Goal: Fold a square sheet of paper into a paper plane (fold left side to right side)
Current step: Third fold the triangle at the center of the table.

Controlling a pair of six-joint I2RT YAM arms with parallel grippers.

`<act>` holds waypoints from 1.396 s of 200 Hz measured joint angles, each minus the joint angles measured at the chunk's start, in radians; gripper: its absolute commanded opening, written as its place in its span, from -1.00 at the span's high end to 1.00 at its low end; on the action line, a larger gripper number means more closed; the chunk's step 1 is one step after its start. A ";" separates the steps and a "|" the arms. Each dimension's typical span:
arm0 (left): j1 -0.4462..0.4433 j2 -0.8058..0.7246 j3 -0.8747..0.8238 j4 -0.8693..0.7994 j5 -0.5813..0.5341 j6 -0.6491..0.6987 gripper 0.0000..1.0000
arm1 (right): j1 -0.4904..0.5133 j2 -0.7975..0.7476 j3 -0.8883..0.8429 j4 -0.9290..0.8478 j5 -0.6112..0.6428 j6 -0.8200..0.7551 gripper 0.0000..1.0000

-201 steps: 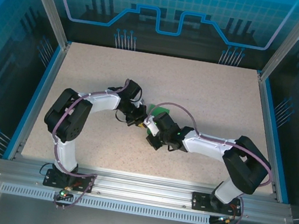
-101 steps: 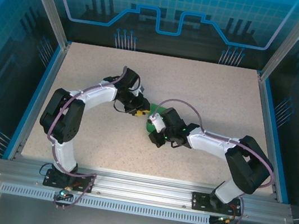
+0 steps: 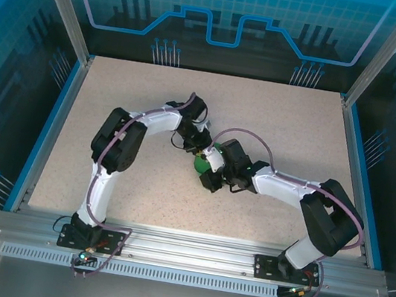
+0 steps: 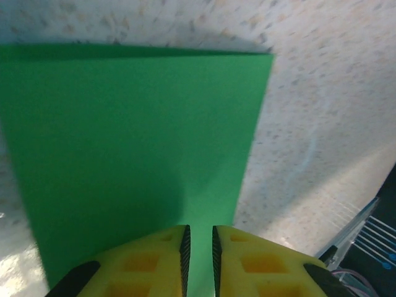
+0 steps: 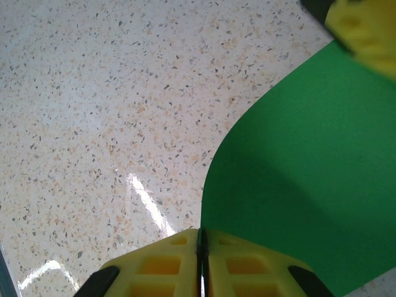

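green square sheet of paper [image 4: 136,142], one, between two end effectors [image 4: 201,241] [image 5: 201,238]

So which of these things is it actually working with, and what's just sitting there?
In the job:
- thin bright green sheet of paper
- left gripper, yellow fingers a crack apart over the sheet
- right gripper, pinched shut on the sheet's edge

Just there:
- speckled beige table top
- silver metal frame rail
- blue see-through walls
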 measured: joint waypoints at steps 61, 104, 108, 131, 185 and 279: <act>-0.003 0.032 0.006 -0.022 -0.003 0.017 0.64 | -0.054 0.016 0.008 -0.031 -0.004 0.031 0.77; -0.003 0.032 0.004 -0.021 -0.003 0.017 0.66 | -0.092 0.069 0.047 -0.064 0.013 0.072 0.76; -0.003 0.032 0.004 -0.021 -0.003 0.017 0.65 | -0.095 0.071 0.049 -0.064 0.015 0.077 0.76; -0.003 0.032 0.004 -0.021 -0.003 0.017 0.66 | -0.108 0.077 0.051 -0.067 0.034 0.095 0.76; -0.003 0.032 0.004 -0.021 -0.003 0.017 0.66 | -0.127 0.099 0.068 -0.082 0.056 0.119 0.76; -0.003 0.032 0.004 -0.021 -0.003 0.017 0.66 | -0.134 0.133 0.085 -0.100 0.083 0.140 0.76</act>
